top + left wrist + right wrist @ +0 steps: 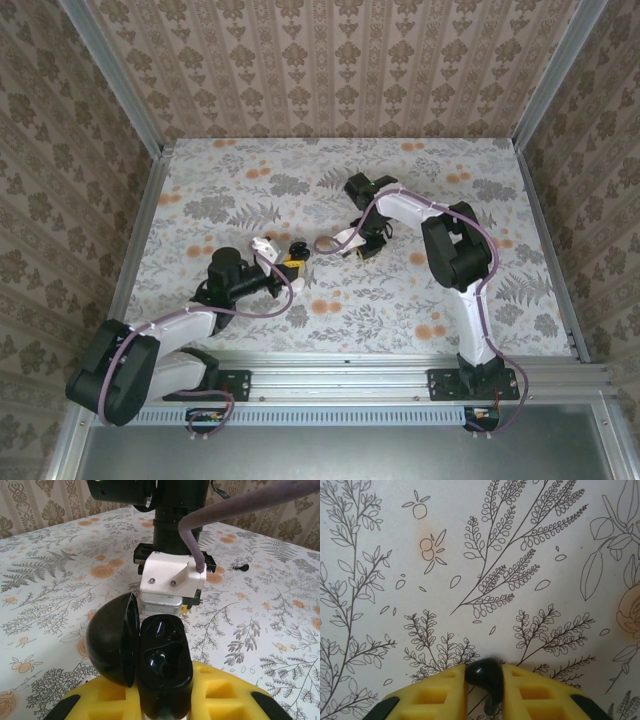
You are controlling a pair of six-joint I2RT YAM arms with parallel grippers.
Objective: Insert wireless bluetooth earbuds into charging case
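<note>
Pinching the open black charging case (164,662) between yellow fingers of the left gripper (162,705), lid (112,645) swung left; just beyond, facing it, right gripper (484,680) fingers squeezed onto a black earbud (487,690) above the floral table (470,555); farther right, another small black piece (241,567) lying loose.

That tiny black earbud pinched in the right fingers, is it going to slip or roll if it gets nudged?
Probably slippery: the earbud looks glossy and curved, and the yellow fingers pinch it at their very tips, so it could squirt out. Likely very light and stiff, as it looks like small hard plastic. If dropped, its rounded shape might roll.
</note>
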